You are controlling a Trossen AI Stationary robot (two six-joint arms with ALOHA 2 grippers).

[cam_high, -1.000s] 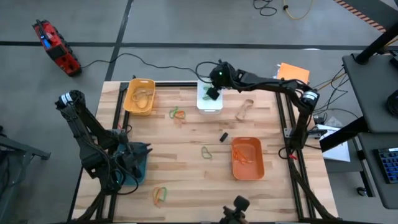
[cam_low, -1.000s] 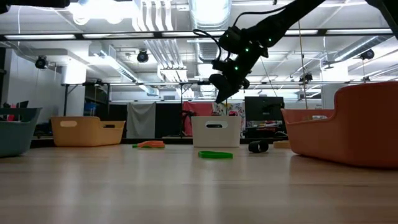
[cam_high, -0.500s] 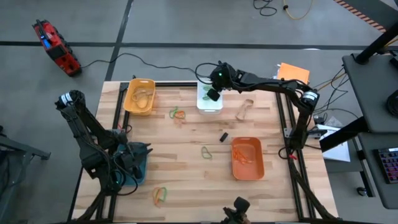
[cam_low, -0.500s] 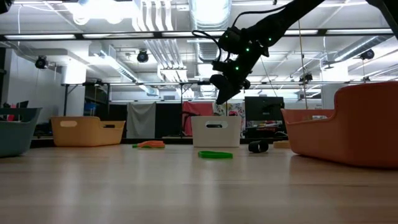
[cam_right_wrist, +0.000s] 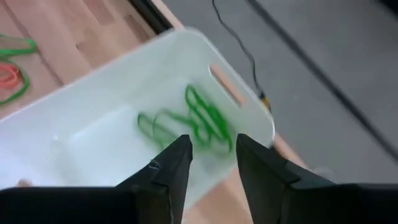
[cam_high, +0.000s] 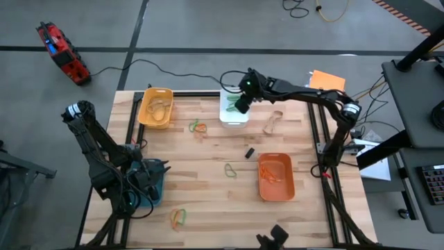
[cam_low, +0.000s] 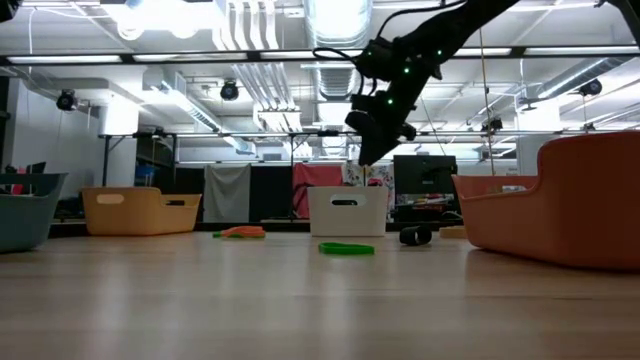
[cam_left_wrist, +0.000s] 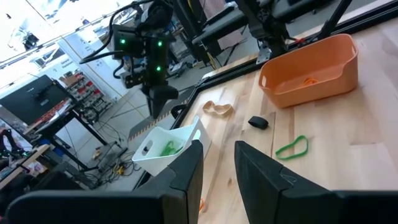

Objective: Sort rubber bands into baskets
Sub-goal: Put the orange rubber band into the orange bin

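Observation:
My right gripper (cam_high: 239,105) (cam_right_wrist: 214,165) hovers open above the white basket (cam_high: 234,111) at the far edge, pointing slantwise down into it. Green rubber bands (cam_right_wrist: 196,121) lie on the basket's floor, blurred, apart from the fingers. My left gripper (cam_high: 149,177) (cam_left_wrist: 217,180) waits open and level over the teal basket (cam_high: 154,191) at the near left. The yellow basket (cam_high: 155,107) holds tan bands. The orange basket (cam_high: 276,177) holds orange ones. Loose bands lie flat on the wood: a green one (cam_high: 229,169), a green and orange pair (cam_high: 198,127), a tan one (cam_high: 272,123).
A small black object (cam_high: 248,152) lies near the orange basket. An orange and green pair (cam_high: 179,218) lies near the front edge. In the low view a green band (cam_low: 346,248) lies in front of the white basket (cam_low: 347,210). Bare wood spans the table's middle.
My right gripper has tipped and drifted slightly toward the table's right edge while staying above the white basket.

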